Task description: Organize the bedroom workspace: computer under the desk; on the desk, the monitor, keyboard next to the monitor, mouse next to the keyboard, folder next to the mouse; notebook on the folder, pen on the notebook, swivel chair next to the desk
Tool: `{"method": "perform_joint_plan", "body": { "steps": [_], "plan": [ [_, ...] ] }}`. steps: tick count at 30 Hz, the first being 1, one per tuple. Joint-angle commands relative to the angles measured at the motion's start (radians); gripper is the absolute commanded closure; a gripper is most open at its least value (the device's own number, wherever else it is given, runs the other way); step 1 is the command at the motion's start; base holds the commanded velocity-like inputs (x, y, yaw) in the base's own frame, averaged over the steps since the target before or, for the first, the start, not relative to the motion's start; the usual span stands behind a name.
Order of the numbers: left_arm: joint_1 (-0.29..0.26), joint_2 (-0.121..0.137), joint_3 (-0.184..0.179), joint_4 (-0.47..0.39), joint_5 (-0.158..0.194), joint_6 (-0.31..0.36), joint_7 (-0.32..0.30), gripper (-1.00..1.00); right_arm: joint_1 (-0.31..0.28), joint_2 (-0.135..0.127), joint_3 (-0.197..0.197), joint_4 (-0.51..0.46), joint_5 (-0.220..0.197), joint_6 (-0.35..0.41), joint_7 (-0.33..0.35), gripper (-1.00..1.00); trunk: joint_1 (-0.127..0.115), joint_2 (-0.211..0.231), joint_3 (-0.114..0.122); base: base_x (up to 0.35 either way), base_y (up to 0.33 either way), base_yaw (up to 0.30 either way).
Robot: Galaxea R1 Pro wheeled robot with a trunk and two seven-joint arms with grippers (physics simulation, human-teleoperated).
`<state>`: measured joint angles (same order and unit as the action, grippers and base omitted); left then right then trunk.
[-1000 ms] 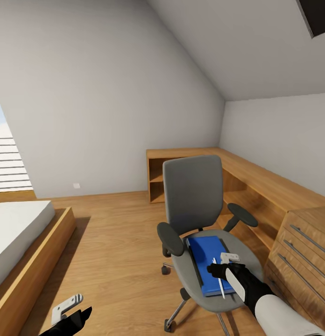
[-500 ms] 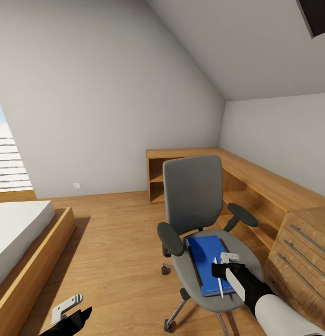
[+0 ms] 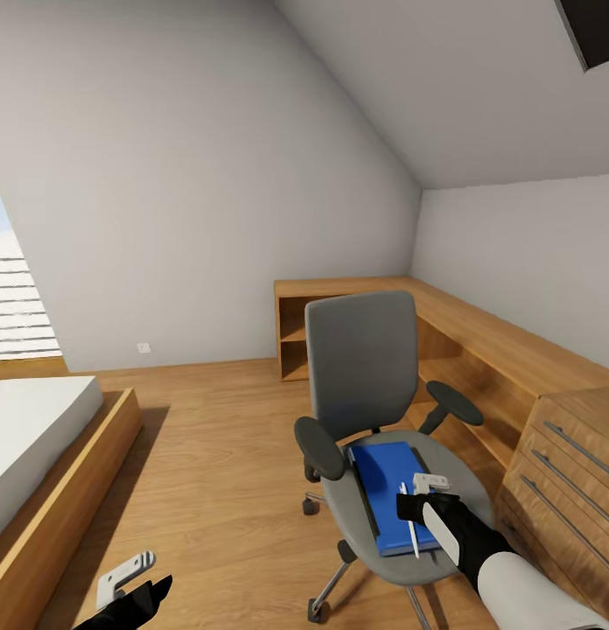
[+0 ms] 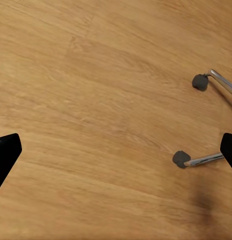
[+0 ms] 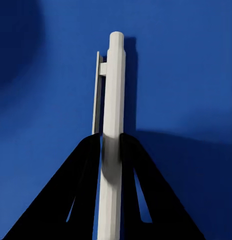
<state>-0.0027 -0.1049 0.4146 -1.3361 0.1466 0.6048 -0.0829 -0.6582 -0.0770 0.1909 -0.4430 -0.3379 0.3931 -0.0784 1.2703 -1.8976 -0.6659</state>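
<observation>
A grey swivel chair (image 3: 361, 367) stands on the wood floor in front of the long wooden desk (image 3: 479, 328). On its seat lies a flat blue notebook (image 3: 388, 481) with a darker edge of something under it on the left. My right gripper (image 3: 408, 509) is just over the notebook, shut on a white pen (image 3: 411, 529). The right wrist view has the pen (image 5: 112, 100) pinched between the black fingers of that gripper (image 5: 111, 145), against the blue cover (image 5: 186, 75). My left gripper (image 3: 134, 584) hangs low over bare floor, open (image 4: 116, 155).
A drawer unit (image 3: 567, 464) adjoins the desk at the right. A bed (image 3: 33, 437) on a wooden frame lies at the left. The chair's casters (image 4: 181, 159) show in the left wrist view. Open floor lies between bed and chair.
My right gripper has closed on the pen over the notebook, then held still. The left arm has not moved.
</observation>
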Motion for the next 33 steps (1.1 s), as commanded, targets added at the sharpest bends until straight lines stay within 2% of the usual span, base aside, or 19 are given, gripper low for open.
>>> {"method": "perform_joint_plan", "body": {
  "steps": [1, 7, 18, 21, 25, 26, 29, 30, 33],
  "plan": [
    [0.000, -0.001, 0.003, -0.002, 0.005, 0.006, -0.003, -1.00, 0.000, -0.001, 0.009, -0.002, -0.016, 0.004, -0.009, 1.00, 0.000, 0.000, -0.001, 0.000, 0.000, 0.000],
    [0.000, -0.001, 0.004, 0.000, 0.002, 0.006, -0.002, -1.00, 0.000, -0.002, 0.008, -0.002, -0.016, 0.004, -0.009, 1.00, 0.000, 0.000, -0.001, 0.000, 0.000, 0.000],
    [0.000, 0.000, 0.004, 0.004, 0.000, 0.005, 0.000, -1.00, 0.000, -0.007, 0.006, -0.008, -0.016, 0.005, -0.009, 1.00, -0.042, 0.077, 0.034, 0.000, 0.000, 0.000],
    [0.000, 0.000, 0.002, 0.016, -0.001, 0.001, 0.001, -1.00, 0.001, -0.010, 0.005, -0.037, -0.015, 0.009, -0.009, 1.00, -0.054, 0.098, 0.043, 0.000, 0.000, 0.000],
    [0.000, 0.001, -0.025, 0.081, -0.022, -0.034, 0.002, -1.00, 0.007, -0.036, 0.002, -0.187, -0.015, 0.072, -0.011, 1.00, -0.069, 0.126, 0.055, 0.000, 0.000, 0.000],
    [0.000, 0.001, -0.038, 0.097, -0.035, -0.057, 0.003, -1.00, 0.018, -0.051, -0.002, -0.266, -0.016, 0.106, -0.012, 1.00, -0.073, 0.133, 0.059, 0.000, 0.000, 0.000],
    [0.000, 0.001, -0.053, 0.110, -0.050, -0.097, 0.005, -1.00, 0.061, -0.072, -0.021, -0.391, -0.026, 0.157, -0.013, 1.00, -0.084, 0.154, 0.068, 0.000, 0.000, 0.000],
    [0.000, 0.001, -0.059, 0.115, -0.056, -0.121, 0.007, -1.00, 0.102, -0.084, -0.049, -0.470, -0.040, 0.188, -0.015, 1.00, -0.088, 0.161, 0.071, 0.000, 0.000, 0.000],
    [0.000, 0.001, -0.063, 0.120, -0.061, -0.148, 0.008, -1.00, 0.162, -0.095, -0.114, -0.578, -0.060, 0.229, -0.016, 1.00, -0.100, 0.182, 0.081, 0.000, 0.000, 0.000]
  ]
}}
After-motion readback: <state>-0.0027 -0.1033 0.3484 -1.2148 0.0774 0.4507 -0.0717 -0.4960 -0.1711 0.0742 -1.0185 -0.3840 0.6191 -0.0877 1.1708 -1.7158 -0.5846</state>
